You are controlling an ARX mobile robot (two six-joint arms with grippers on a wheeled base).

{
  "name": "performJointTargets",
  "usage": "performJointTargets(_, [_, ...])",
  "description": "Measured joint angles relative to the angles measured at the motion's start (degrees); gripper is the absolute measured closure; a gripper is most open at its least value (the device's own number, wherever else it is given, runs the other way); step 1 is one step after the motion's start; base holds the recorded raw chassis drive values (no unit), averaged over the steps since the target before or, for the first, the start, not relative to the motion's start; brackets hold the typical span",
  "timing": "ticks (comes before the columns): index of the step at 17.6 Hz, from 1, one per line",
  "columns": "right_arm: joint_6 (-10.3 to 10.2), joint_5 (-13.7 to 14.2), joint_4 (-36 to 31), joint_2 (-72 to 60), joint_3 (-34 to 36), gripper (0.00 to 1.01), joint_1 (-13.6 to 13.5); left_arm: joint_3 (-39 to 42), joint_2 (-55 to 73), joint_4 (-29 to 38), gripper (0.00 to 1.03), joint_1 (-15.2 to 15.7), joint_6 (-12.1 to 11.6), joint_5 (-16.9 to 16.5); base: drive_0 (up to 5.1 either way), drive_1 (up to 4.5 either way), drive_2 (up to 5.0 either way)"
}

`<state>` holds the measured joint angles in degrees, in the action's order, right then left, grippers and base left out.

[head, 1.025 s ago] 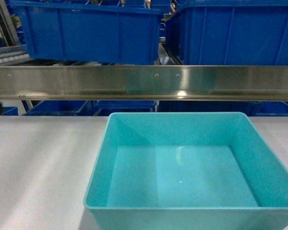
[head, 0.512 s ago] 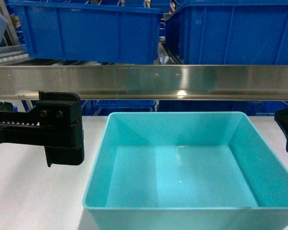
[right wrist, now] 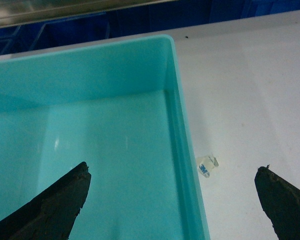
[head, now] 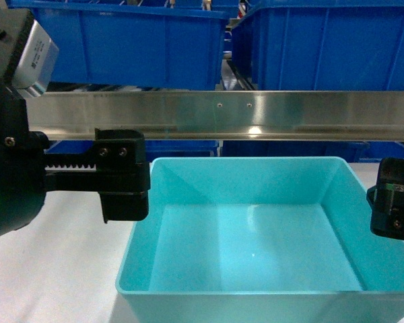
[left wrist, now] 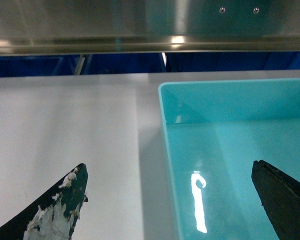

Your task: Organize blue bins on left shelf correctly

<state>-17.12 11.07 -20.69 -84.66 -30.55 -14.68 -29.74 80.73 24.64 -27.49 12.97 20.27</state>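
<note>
Both end effectors are cut off in your head view: the left end effector [left wrist: 170, 200] shows only as a black block at the tub's left wall, the right end effector [right wrist: 172, 200] as a sliver at the frame's right edge. Since half a second ago, both have moved inward toward the tub, and each wrist view shows its fingers spread wide, straddling one side wall. The light turquoise tub [head: 256, 249], smooth-walled, sits on the white worktop [head: 60, 269] before the steel shelf rail [head: 222, 111], dark blue bins [head: 128, 44] above.
</note>
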Motion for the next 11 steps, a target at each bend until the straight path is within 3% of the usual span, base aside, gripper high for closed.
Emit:
performJointTargets(3, [1.05, 1.73, -1.36, -5.22, -3.02, 0.03, 0.04, -3.74, 3.58, -3.58, 0.05, -2.14, 3.93, -1.7, 0.0, 0.0, 0.0])
performJointTargets(5, [2.08, 2.78, -1.36, -7.32, -3.72, 0.03, 0.02, -3.82, 4.04, -4.13, 0.05, -2.49, 5.16, -2.08, 0.0, 0.0, 0.0])
performJointTargets(8, [2.62, 6.75, -3.63, -12.17, -4.11, 0.03, -0.02, -3.67, 4.74, -7.06, 0.05, -0.61, 9.84, -3.39, 0.0, 0.0, 0.0])
performJointTargets(10, [2.62, 6.99, -4.63, -13.03, -4.11, 0.03, 0.07, -3.54, 7.43, -8.24, 0.05, -0.02, 12.57, -3.78, 0.0, 0.0, 0.0])
performJointTargets(11, [2.62, 6.95, -4.74, -13.29, -4.35, 0.03, 0.11, -3.56, 8.22, -8.33, 0.05, -0.2, 12.72, -3.69, 0.0, 0.0, 0.0])
